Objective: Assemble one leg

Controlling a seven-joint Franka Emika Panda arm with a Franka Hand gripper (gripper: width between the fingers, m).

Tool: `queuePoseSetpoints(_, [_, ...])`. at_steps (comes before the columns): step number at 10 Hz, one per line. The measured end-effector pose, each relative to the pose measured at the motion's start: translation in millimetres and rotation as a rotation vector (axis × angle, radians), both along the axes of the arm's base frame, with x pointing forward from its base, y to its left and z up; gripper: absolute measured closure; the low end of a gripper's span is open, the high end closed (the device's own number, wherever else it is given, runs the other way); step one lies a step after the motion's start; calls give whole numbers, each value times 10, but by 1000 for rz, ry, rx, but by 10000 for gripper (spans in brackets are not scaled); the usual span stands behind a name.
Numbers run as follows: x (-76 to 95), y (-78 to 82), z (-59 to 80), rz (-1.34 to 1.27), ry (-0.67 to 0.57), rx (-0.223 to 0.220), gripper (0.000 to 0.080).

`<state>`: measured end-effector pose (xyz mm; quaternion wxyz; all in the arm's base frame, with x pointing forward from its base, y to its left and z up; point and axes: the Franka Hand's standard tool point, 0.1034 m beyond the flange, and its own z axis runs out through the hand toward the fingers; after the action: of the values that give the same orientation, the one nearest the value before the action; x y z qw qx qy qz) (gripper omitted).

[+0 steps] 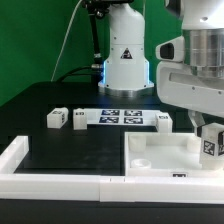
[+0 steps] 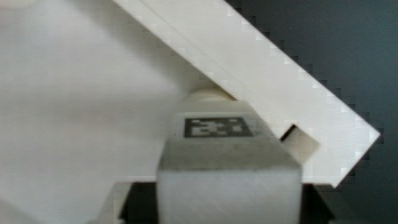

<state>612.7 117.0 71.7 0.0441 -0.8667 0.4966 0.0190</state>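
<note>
My gripper (image 1: 209,128) is at the exterior view's right, over the large white square panel (image 1: 160,156) with a raised rim. It is shut on a leg (image 1: 211,138), a white block with a black-and-white tag. In the wrist view the leg (image 2: 219,150) stands between my dark fingers (image 2: 139,204), its tip close to the panel's rim (image 2: 231,70); I cannot tell if they touch. Three look-alike legs lie further back: two (image 1: 56,119) (image 1: 78,120) at the left and one (image 1: 164,119) at the right.
The marker board (image 1: 121,117) lies at the back, in front of the arm's white base (image 1: 127,58). Long white border rails (image 1: 60,180) run along the table's front and left. The table surface is black.
</note>
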Motion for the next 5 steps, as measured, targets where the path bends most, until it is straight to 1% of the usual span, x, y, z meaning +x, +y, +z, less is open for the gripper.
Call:
queuePoseSetpoints(2, [0, 14, 3, -215, 19, 0, 508])
queuePoseSetpoints(3, [5, -2, 3, -329, 30, 8, 508])
queuePoseSetpoints(5, [8, 4, 2, -423, 39, 17, 508])
